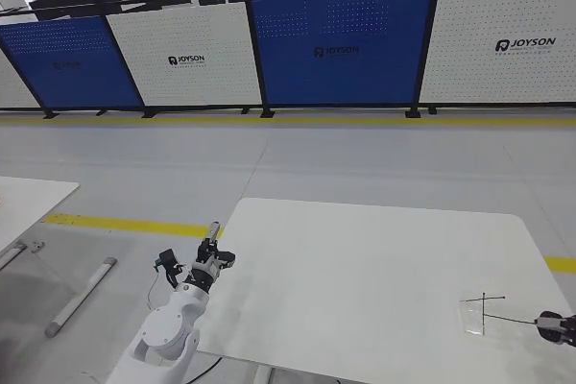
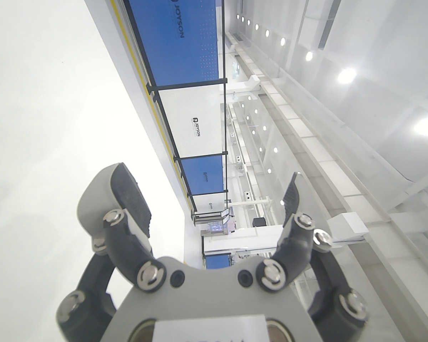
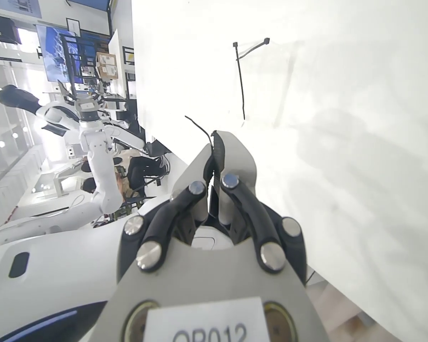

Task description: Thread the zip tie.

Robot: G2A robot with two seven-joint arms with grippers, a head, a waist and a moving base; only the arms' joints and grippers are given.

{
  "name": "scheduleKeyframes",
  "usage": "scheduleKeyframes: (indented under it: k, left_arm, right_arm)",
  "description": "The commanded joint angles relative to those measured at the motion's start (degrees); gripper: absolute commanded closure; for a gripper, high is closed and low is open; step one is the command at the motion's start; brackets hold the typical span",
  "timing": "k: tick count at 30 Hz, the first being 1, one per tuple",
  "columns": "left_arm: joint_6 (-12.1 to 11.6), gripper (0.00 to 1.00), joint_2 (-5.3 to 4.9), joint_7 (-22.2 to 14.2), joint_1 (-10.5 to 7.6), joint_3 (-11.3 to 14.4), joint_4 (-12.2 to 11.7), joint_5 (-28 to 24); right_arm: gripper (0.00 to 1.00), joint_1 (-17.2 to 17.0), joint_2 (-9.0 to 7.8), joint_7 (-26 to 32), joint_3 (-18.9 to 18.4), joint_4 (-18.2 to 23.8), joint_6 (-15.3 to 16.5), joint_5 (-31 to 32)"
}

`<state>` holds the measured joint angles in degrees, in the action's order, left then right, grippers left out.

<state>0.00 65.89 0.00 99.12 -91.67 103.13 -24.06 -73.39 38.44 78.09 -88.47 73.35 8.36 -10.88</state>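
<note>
My right gripper (image 3: 214, 136) is shut on a thin black zip tie (image 3: 197, 125), and a long, nearly straight length sticks out past its fingertips. In the top view the right gripper (image 1: 557, 326) sits at the table's near right corner, with the tie (image 1: 511, 318) pointing left over the table. A second black zip tie (image 3: 239, 79) lies loose on the white table (image 1: 365, 278) just ahead of it, with another black zip tie crossing near its head. My left gripper (image 2: 207, 174) is open and holds nothing. It is beside the table's left edge (image 1: 211, 252).
A faint clear rectangle (image 1: 473, 318) lies under the loose ties. Another white table (image 1: 19, 202) stands off to the left across a floor gap. Blue and white pegboard panels (image 1: 336, 48) line the far side of the room.
</note>
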Motion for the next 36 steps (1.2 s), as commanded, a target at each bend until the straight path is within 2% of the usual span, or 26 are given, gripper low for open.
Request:
scheduleKeyframes:
  k: [1, 4, 7, 9, 12, 14, 15, 23, 24, 27, 30, 31, 34, 36]
  left_arm:
    - [0.0, 0.0, 0.0, 0.0, 0.0, 0.0, 0.0, 0.0]
    - [0.0, 0.0, 0.0, 0.0, 0.0, 0.0, 0.0, 0.0]
    - [0.0, 0.0, 0.0, 0.0, 0.0, 0.0, 0.0, 0.0]
    - [0.0, 0.0, 0.0, 0.0, 0.0, 0.0, 0.0, 0.0]
    - [0.0, 0.0, 0.0, 0.0, 0.0, 0.0, 0.0, 0.0]
    - [0.0, 0.0, 0.0, 0.0, 0.0, 0.0, 0.0, 0.0]
    - [0.0, 0.0, 0.0, 0.0, 0.0, 0.0, 0.0, 0.0]
    - [-0.1, 0.0, 0.01, 0.1, -0.11, -0.1, 0.0, 0.0]
    - [-1.0, 0.0, 0.05, 0.6, -0.62, -0.7, 0.3, -0.1]
    - [-1.7, 0.0, 0.04, -1.4, -0.37, -0.9, 3.0, -0.1]
    - [-0.5, 0.0, -0.07, -5.8, 0.83, 0.0, 7.9, 1.0]
    - [0.4, 0.0, -0.12, -7.6, 1.15, 0.9, 9.9, 2.2]
    - [2.1, 0.0, -0.11, -9.8, 1.39, 4.4, 13.4, 6.2]
    - [3.2, 0.0, -0.04, -10.7, 1.04, 6.8, 14.5, 7.9]
  right_arm:
    - [1.0, -0.8, 0.07, -1.4, -0.2, 2.6, 1.1, -0.9]
    - [1.0, -2.6, 0.07, -3.1, -1.3, 8.2, 1.7, -2.2]
    - [1.0, -4.5, 0.15, -5.9, -1.6, 15.0, 0.2, -2.1]
    - [1.0, -5.1, 0.32, -7.4, -0.8, 18.8, -1.2, -1.9]
    - [1.0, -4.3, 0.8, -8.3, 3.1, 23.0, -3.3, -0.7]
    - [1.0, -2.1, 1.34, -7.6, 7.3, 23.7, -4.4, 0.2]
    - [1.0, -0.5, 1.63, -6.3, 9.1, 22.7, -4.8, -0.5]
    - [1.0, -0.5, 1.63, -6.3, 9.1, 22.7, -4.8, -0.5]
    - [1.0, -0.5, 1.63, -6.3, 9.1, 22.7, -4.8, -0.5]
    - [1.0, -0.5, 1.63, -6.3, 9.1, 22.7, -4.8, -0.5]
    - [1.0, -0.5, 1.63, -6.3, 9.1, 22.7, -4.8, -0.5]
    - [1.0, -0.5, 1.63, -6.3, 9.1, 22.7, -4.8, -0.5]
    - [1.0, -0.5, 1.63, -6.3, 9.1, 22.7, -4.8, -0.5]
    - [1.0, -0.5, 1.63, -6.3, 9.1, 22.7, -4.8, -0.5]
